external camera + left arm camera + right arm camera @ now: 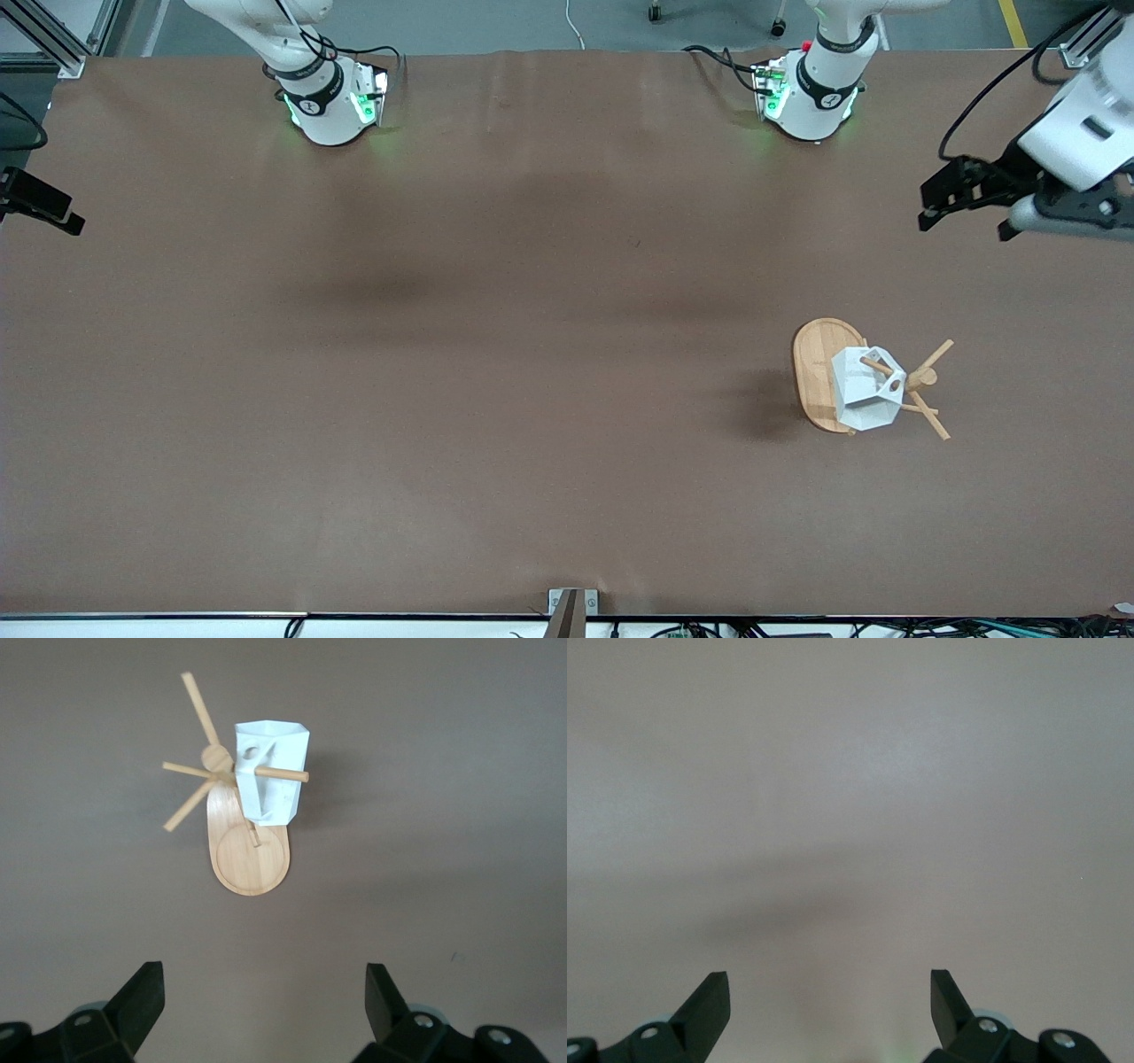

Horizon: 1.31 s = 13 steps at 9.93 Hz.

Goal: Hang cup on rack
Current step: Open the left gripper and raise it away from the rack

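Cup point(864, 390) is white, faceted, and already hangs on the rack point(819, 372): one thin peg passes through the round hole in its handle, and the body sits over the oval bamboo base without resting on it, as far as the left wrist view shows. You will find the pair toward the left arm's end of the table point(496, 354), nearer the front camera than either robot base. The central post and the other pegs stand free, none of them carrying anything. Judged from how things lie, the hanging step looks complete, so what remains for you is a clean withdrawal. Left gripper point(970, 208) hangs high over the table top at its own end, well apart from the rack, fingers spread wide and empty; the left wrist view confirms both fingertips point(146, 992) apart with nothing between them. To finish well, keep that arm high and clear, do not sweep across the pegs, and watch that the cup does not swing or slide off its peg, since the peg tilts only slightly. Right gripper point(830, 992) shows in its own wrist view and at the far left edge of the front view, over bare table, released and empty; its arm waits. No brand, label or readable writing appears on the cup or the rack; small marks on the arm bases cannot be read
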Available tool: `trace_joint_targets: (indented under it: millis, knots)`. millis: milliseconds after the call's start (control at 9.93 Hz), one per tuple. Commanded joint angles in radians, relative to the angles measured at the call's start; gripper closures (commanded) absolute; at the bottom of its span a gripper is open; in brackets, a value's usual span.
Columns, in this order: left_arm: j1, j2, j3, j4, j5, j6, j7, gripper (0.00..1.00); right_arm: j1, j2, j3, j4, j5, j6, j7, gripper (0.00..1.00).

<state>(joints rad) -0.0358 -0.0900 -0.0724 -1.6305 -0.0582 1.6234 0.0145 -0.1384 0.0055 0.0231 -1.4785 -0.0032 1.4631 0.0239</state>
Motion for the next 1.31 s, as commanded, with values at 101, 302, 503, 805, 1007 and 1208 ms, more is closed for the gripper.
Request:
trace_joint_targets:
  millis: [101,302,503,805,1007,1208]
  knots:
    - [-0.029,0.071,0.019,0.179,0.023,-0.152,-0.005,0.0,0.028,0.002,-0.024,0.01,-0.014,-0.007,-0.01,0.0]
    - [-0.024,0.072,0.017,0.179,0.024,-0.161,-0.022,0.0,0.022,0.002,-0.029,0.01,-0.011,-0.006,-0.01,0.0]
    - [-0.024,0.067,0.008,0.158,0.029,-0.177,-0.097,0.0,0.022,0.002,-0.029,0.01,-0.011,-0.006,-0.01,0.0]
    - [-0.022,0.043,-0.006,0.121,0.029,-0.18,-0.103,0.0,0.022,0.002,-0.029,0.01,-0.011,-0.007,-0.01,0.0]
    - [-0.022,0.024,-0.007,0.098,0.059,-0.18,-0.078,0.0,0.022,0.002,-0.029,0.01,-0.011,-0.007,-0.01,0.0]
    - [-0.019,0.023,-0.017,0.098,0.064,-0.18,-0.077,0.0,0.023,0.002,-0.029,0.01,-0.011,-0.007,-0.01,0.0]
